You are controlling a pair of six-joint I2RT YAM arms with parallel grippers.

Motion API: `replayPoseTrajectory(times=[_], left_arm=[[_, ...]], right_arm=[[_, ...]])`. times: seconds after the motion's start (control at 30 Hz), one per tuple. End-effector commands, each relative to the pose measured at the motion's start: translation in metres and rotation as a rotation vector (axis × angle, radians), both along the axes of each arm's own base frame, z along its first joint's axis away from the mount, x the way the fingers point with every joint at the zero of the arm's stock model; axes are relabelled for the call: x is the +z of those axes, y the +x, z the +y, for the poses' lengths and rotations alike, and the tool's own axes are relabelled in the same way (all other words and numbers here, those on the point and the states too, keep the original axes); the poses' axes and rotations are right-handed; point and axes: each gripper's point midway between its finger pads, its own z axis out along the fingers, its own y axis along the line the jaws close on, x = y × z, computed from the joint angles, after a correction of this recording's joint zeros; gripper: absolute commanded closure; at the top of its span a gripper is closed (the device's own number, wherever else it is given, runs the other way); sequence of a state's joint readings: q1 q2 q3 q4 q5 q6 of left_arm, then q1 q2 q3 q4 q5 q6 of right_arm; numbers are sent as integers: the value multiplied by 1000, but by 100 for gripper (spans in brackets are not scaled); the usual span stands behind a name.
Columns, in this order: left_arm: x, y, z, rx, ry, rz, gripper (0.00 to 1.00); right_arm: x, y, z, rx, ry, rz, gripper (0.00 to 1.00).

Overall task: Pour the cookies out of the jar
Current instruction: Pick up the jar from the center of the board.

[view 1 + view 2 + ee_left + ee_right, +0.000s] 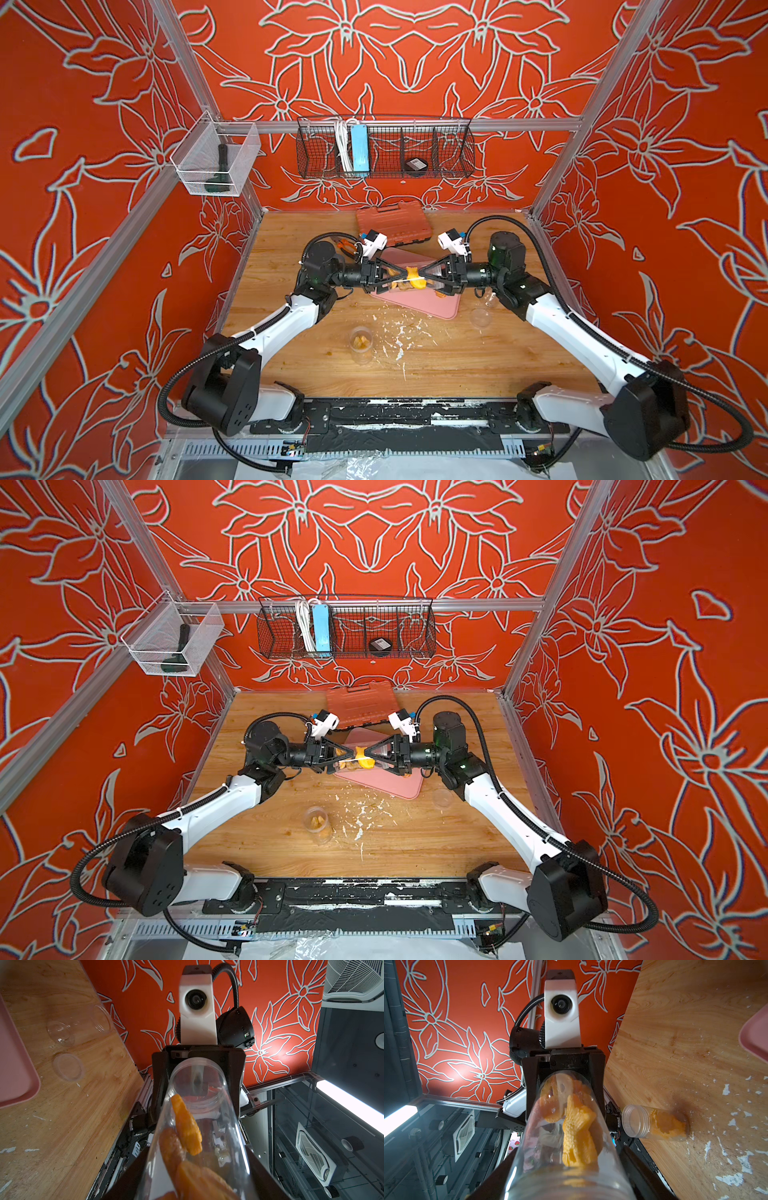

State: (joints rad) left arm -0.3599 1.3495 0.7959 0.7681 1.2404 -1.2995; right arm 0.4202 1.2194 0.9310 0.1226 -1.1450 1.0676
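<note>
A clear jar [434,274] [384,754] hangs level above the pink tray [440,309] [399,787], between my two grippers, which face each other. My left gripper [404,276] [352,755] [197,1178] is shut on the jar's base end. The orange-yellow cookies [415,282] [361,763] [187,1126] [579,1134] lie piled toward that end. My right gripper [420,275] [368,755] [571,1178] stands open around the threaded mouth end, one finger on each side of the jar [571,1105]. In the left wrist view the jar [197,1084] reaches away to the right gripper.
A second clear jar [361,343] [656,1124] with cookies stands on the wooden table in front of the tray. At the right are a clear lid [481,318] [68,1067] and an empty clear jar [79,1024] standing upright. White flecks [401,336] litter the middle. A red tool case [392,224] lies behind.
</note>
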Motion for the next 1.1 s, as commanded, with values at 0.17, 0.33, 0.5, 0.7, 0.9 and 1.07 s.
replayPoseTrajectory(times=[0.17, 0.33, 0.5, 0.7, 0.9, 1.07], left_arm=[[5, -11, 0, -48, -8, -60, 42], [2, -11, 2, -52, -2, -56, 43], [1, -11, 4, -53, 3, -62, 43], [-1, -11, 4, -57, 10, -65, 43], [-1, -12, 5, -57, 14, -68, 43], [0, -12, 4, -59, 14, -69, 43]], right_arm=[[-4, -4, -10, -9, -52, -1, 17], [-2, -7, -19, -1, -52, 7, 15], [1, -8, -28, -21, -48, 6, 14], [6, -12, -30, -3, -31, 14, 17], [11, -15, -30, 14, -15, 15, 23], [12, -15, -29, 24, -4, 24, 26]])
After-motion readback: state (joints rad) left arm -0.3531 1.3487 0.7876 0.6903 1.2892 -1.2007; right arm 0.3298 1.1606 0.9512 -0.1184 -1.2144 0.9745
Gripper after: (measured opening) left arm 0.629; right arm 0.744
